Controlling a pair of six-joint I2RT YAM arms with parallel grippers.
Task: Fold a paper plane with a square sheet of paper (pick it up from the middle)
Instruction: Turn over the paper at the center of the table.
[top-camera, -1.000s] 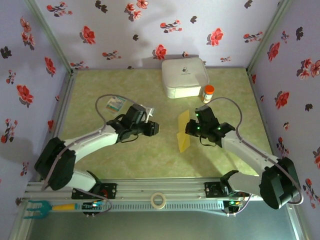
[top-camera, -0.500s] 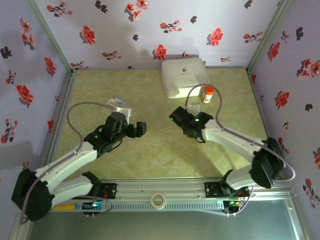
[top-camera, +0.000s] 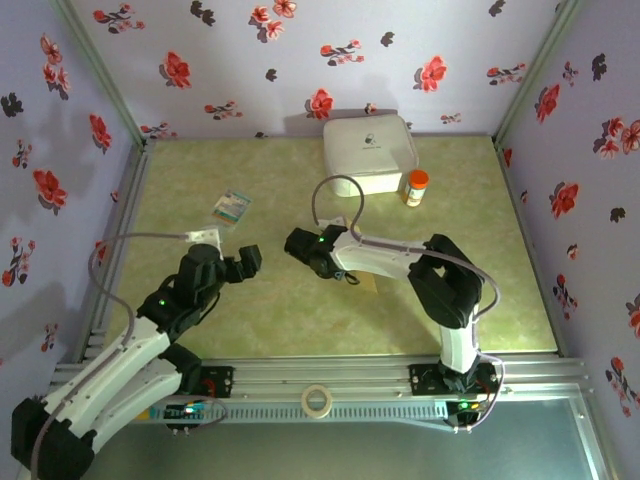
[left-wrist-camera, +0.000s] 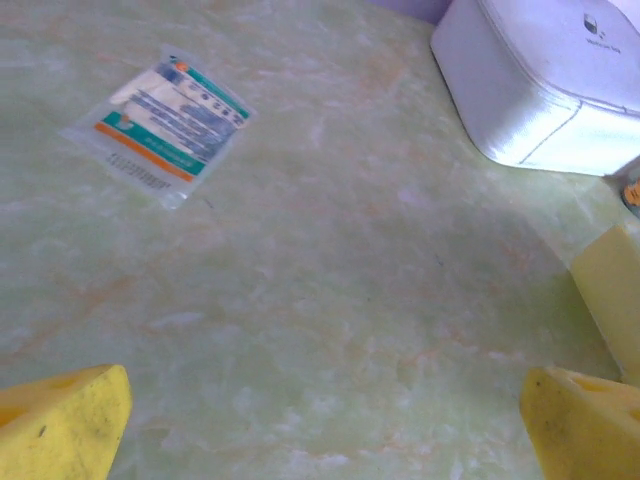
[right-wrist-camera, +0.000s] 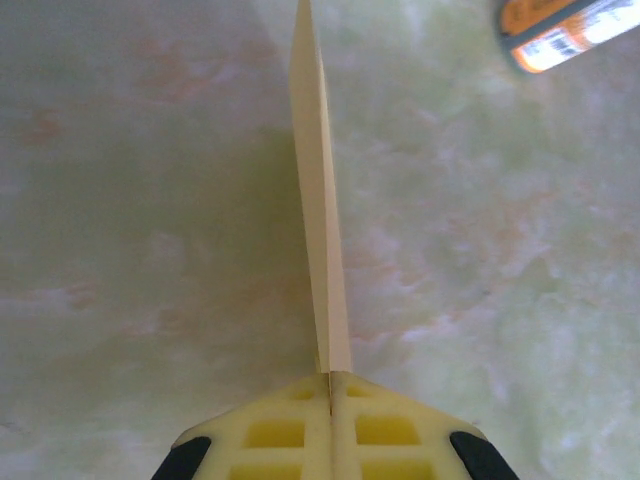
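Observation:
My right gripper (right-wrist-camera: 330, 378) is shut on the yellow sheet of paper (right-wrist-camera: 318, 200). The sheet is folded flat and seen edge-on as a narrow strip running away from the jaws above the table. From above, the right gripper (top-camera: 300, 246) reaches far left, to the table's middle. My left gripper (top-camera: 245, 262) stands open to its left with nothing between its yellow fingertips (left-wrist-camera: 60, 420). In the left wrist view a piece of the yellow paper (left-wrist-camera: 610, 290) shows at the right edge. Whether it has a plane's shape I cannot tell.
A white rounded box (top-camera: 368, 155) stands at the back, with an orange-capped bottle (top-camera: 416, 187) next to it. A teal-and-white card (top-camera: 232, 207) lies at the left. A tape roll (top-camera: 317, 400) sits on the front rail.
My left gripper has opened and drawn back toward the near left. The right arm has swung left across the table, carrying the folded paper.

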